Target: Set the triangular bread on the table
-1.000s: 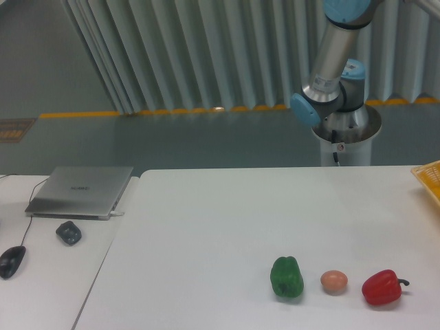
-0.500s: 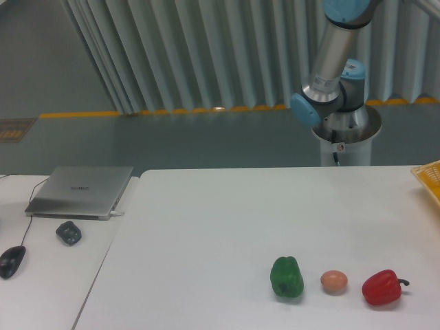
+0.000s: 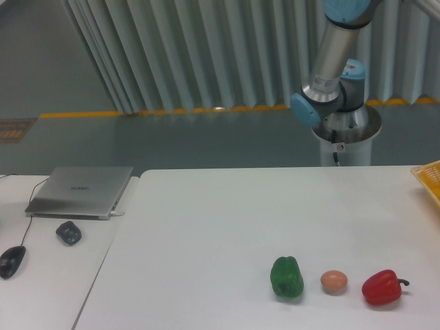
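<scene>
Well, no triangular bread on the counter point(image 3: 220, 227) yet, and the hand is out of frame, state unknowable.

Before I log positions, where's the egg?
The egg sits near the table's front right, between the green pepper and the red pepper.

Pale pleated curtain point(image 3: 206, 48) behind; grey floor point(image 3: 172, 141) crossed by a yellow line point(image 3: 82, 114).

My arm point(image 3: 335, 65) cut off at the top edge, gripper out of view, yellow basket point(image 3: 429, 178) clipped at the table's point(image 3: 206, 234) right edge.
</scene>
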Action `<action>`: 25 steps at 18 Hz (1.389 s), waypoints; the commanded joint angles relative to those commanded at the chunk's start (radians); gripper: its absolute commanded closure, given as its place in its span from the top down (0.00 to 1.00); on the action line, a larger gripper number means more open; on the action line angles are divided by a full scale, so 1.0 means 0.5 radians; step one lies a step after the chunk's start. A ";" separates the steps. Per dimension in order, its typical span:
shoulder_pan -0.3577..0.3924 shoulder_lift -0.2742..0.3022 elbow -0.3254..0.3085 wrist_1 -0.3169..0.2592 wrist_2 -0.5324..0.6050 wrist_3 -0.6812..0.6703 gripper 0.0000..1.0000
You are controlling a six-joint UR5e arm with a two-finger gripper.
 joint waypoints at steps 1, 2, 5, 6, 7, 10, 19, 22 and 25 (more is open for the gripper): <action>0.000 0.000 0.000 0.000 0.000 0.000 1.00; 0.000 0.000 0.000 0.000 0.000 0.015 0.89; 0.006 0.000 0.000 0.000 -0.003 0.061 0.62; 0.012 0.000 0.000 0.000 -0.003 0.061 0.49; 0.018 0.000 0.006 0.000 -0.003 0.061 0.41; 0.015 0.003 0.024 -0.009 0.003 0.058 0.36; -0.006 0.015 0.181 -0.196 0.006 0.061 0.22; -0.009 0.015 0.233 -0.251 0.006 0.061 0.21; -0.046 0.015 0.377 -0.426 -0.003 0.058 0.21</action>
